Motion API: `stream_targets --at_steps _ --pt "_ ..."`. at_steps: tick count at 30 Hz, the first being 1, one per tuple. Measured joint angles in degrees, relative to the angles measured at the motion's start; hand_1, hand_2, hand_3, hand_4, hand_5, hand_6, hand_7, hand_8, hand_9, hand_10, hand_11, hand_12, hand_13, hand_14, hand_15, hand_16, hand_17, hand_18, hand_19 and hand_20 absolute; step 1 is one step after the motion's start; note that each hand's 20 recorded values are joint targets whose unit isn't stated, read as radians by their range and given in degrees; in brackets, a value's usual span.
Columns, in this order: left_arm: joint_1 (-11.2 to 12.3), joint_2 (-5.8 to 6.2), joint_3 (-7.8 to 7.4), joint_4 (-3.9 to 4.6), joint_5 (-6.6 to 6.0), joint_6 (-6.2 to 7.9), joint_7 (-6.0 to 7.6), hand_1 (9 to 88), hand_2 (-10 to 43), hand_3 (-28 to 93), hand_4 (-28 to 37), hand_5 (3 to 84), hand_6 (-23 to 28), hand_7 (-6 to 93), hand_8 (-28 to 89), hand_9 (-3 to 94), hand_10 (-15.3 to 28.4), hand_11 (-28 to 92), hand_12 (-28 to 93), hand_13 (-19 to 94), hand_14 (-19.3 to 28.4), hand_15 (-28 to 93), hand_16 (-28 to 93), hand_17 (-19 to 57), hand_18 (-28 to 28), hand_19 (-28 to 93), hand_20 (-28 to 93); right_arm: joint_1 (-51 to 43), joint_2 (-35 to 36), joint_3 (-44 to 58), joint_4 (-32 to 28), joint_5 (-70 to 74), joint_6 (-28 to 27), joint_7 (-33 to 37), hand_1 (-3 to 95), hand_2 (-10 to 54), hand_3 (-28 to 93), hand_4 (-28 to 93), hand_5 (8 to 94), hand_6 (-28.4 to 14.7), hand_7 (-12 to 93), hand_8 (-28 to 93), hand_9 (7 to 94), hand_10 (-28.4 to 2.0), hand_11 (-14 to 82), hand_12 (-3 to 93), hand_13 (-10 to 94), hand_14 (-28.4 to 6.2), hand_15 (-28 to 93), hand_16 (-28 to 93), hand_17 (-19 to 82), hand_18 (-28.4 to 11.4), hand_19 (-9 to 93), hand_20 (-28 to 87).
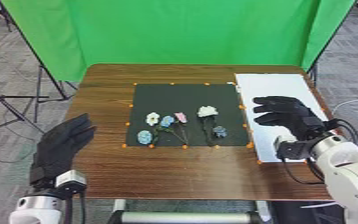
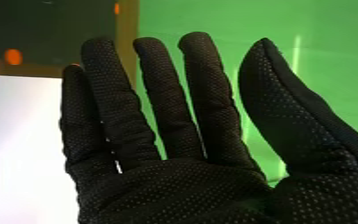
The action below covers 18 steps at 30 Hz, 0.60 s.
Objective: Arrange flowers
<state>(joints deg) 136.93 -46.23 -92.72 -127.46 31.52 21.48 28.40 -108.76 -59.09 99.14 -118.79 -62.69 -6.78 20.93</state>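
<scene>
Fingers extended and released on the robot's left hand [image 1: 60, 146] and right hand [image 1: 286, 114]: a green cloth [image 1: 175, 35], cropped above, hangs behind a wood-grained table [image 1: 158, 175]; the right hand hides part of a white sheet [image 1: 266, 86]; flowers [image 1: 207, 111], thin stems blurring, lie on a square black mat [image 1: 162, 96].

A table [image 1: 158, 175] bears a dark mat [image 1: 180, 96] and white sheet [image 1: 269, 87].
</scene>
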Motion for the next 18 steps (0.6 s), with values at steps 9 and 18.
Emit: stream_targets --at_steps 9,18 --pt "-0.3 -0.22 -5.85 1.05 0.9 -5.89 -7.09 26.9 4.3 82 -20.4 45.6 12.9 17.6 -10 36.4 21.1 33 9 23 26.4 60 -13 -9.6 21.8 59 5 -0.61 0.18 -0.9 0.39 0.51 0.19 1.95 28.8 6.5 87 -28 54.4 -0.2 21 -15 55.7 -12.9 14.4 13.8 45 -16.5 36 12 15 -18.1 60 12" --pt "-0.55 -3.29 -8.43 1.07 1.79 -8.26 -9.89 26.9 4.3 82 -20.3 45.5 12.8 17.1 -10 36.5 21.3 33 9 23 26.9 60 -13 -9.5 23.0 60 5 -0.03 0.18 -1.66 0.37 0.82 0.49 2.06 28.7 6.5 88 -28 54.0 -0.1 21 -15 55.5 -13.0 14.4 13.8 44 -16.6 36 12 14 -18.1 59 13"
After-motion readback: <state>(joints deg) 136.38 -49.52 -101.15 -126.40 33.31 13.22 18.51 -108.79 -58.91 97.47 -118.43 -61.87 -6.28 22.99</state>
